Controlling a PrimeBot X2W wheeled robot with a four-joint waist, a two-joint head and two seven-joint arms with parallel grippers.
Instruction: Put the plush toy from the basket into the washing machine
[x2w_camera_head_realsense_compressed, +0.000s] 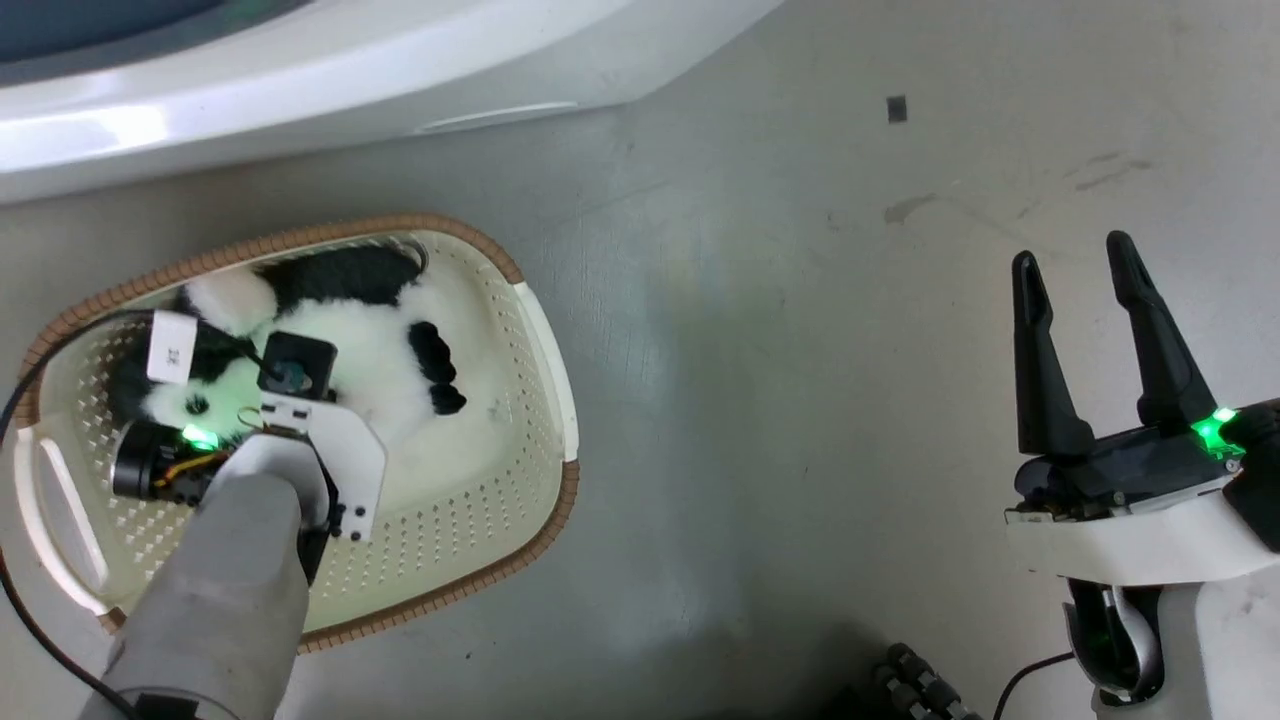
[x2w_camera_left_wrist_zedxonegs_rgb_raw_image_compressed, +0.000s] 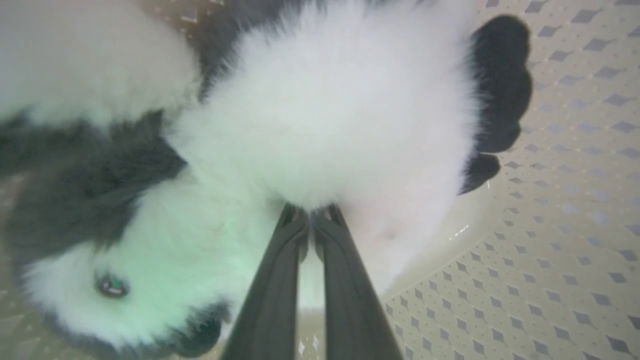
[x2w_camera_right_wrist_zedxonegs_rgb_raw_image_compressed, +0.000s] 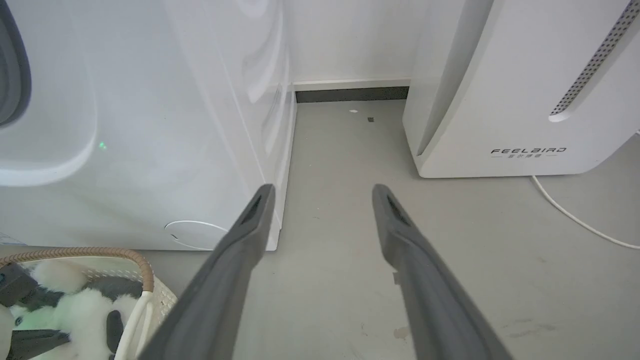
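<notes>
The left gripper (x2w_camera_left_wrist_zedxonegs_rgb_raw_image_compressed: 312, 212) nips the fluffy black-and-white plush toy (x2w_camera_head_realsense_compressed: 390, 370) inside the cream plastic basket (x2w_camera_head_realsense_compressed: 350, 222) with little holes and a brown woven-look rim.

The robot's pale grey left arm (x2w_camera_head_realsense_compressed: 235, 590) reaches down into the basket, which sits on the smooth grey floor (x2w_camera_head_realsense_compressed: 800, 400). Its two dark fingers are squeezed nearly together, and their tips sink into the toy's white tummy fur. The toy lies on the basket's bottom, with its small dark eye close to the arm. Off to the right, well apart from the basket, the right gripper (x2w_camera_head_realsense_compressed: 1072, 252) hangs over the floor with its fingers spread wide. Just past the basket stands the big white washing machine (x2w_camera_head_realsense_compressed: 300, 90). Farther back, beside it, is a slanted white box (x2w_camera_right_wrist_zedxonegs_rgb_raw_image_compressed: 500, 90) lettered FEELBIRD, with a thin white cord (x2w_camera_right_wrist_zedxonegs_rgb_raw_image_compressed: 575, 217) lying on the floor.
</notes>
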